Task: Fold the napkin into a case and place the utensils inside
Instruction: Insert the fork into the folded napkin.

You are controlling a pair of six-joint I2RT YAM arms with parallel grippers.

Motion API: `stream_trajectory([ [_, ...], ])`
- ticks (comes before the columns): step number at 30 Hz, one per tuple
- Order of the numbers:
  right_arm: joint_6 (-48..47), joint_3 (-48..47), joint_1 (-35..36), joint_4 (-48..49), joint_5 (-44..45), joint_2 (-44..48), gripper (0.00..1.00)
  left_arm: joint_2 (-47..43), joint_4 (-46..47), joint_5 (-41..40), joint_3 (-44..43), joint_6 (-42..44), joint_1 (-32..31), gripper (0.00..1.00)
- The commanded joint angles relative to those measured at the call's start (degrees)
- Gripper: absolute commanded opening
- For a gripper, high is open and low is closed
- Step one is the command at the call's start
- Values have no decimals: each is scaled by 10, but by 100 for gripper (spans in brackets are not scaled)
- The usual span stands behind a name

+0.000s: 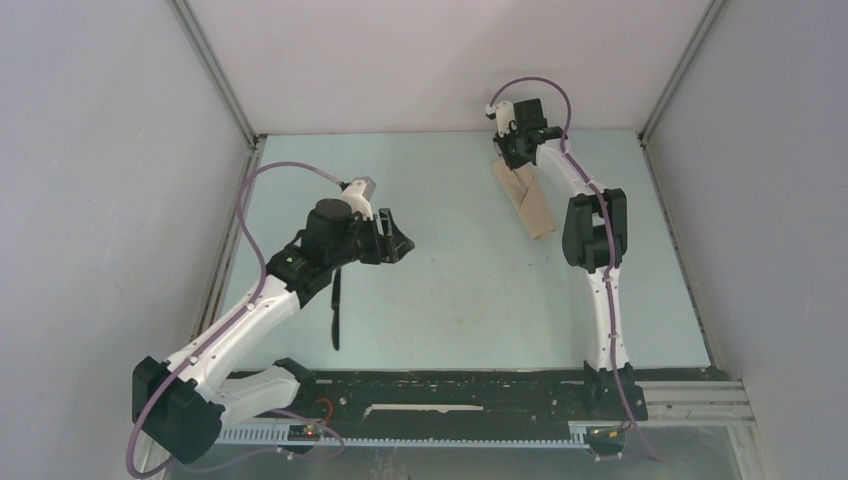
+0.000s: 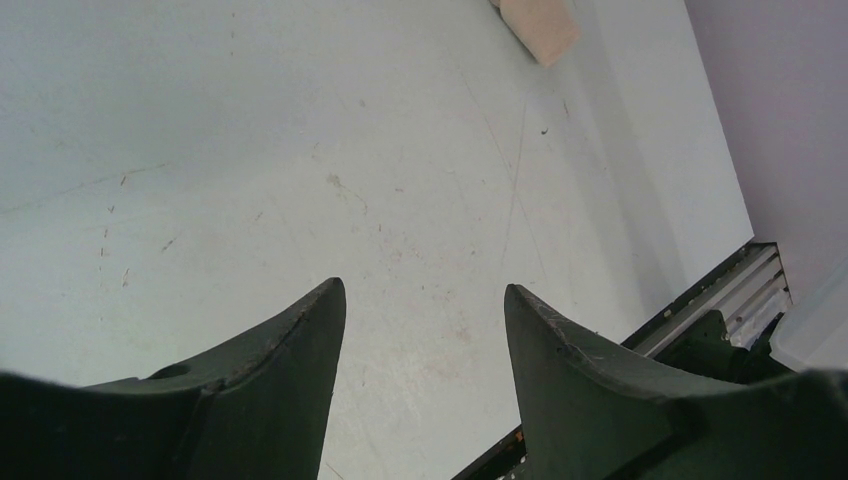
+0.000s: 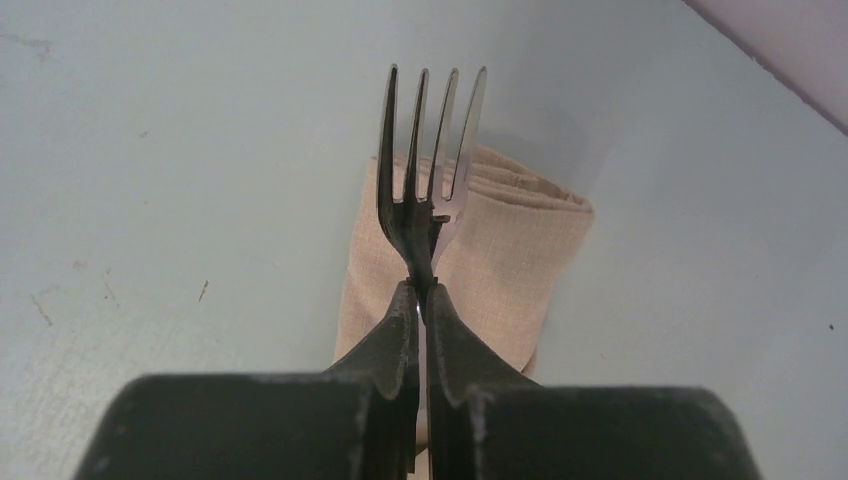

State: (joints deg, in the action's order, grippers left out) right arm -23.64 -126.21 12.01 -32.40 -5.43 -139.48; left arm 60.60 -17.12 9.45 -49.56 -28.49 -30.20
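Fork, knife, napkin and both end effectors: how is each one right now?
fork: pinched at its neck by the right end effector, over the napkin.
knife: lying flat on the table, nothing holding it.
napkin: folded into a narrow packet, lying flat.
left end effector: open, empty.
right end effector: shut on the fork.

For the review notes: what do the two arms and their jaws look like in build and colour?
Both the left arm and right arm have white tubular links joined by bulky black joint housings. A thin mauve cable loops outside the left arm; a similar cable arcs over the right wrist. The jaws are matte black, tapering to points. No markings are legible.
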Motion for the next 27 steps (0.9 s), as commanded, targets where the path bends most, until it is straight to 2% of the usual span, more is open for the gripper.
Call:
stream_trajectory([
  [1,26,6,-7,-24,7,56,0,-17,17,14,9,-9,5,67],
  [9,53,-32,-7,-96,35,41,0,-17,21,22,13,-15,6,67],
  [27,59,-6,-13,-125,54,49,0,-16,23,35,21,-20,9,67],
])
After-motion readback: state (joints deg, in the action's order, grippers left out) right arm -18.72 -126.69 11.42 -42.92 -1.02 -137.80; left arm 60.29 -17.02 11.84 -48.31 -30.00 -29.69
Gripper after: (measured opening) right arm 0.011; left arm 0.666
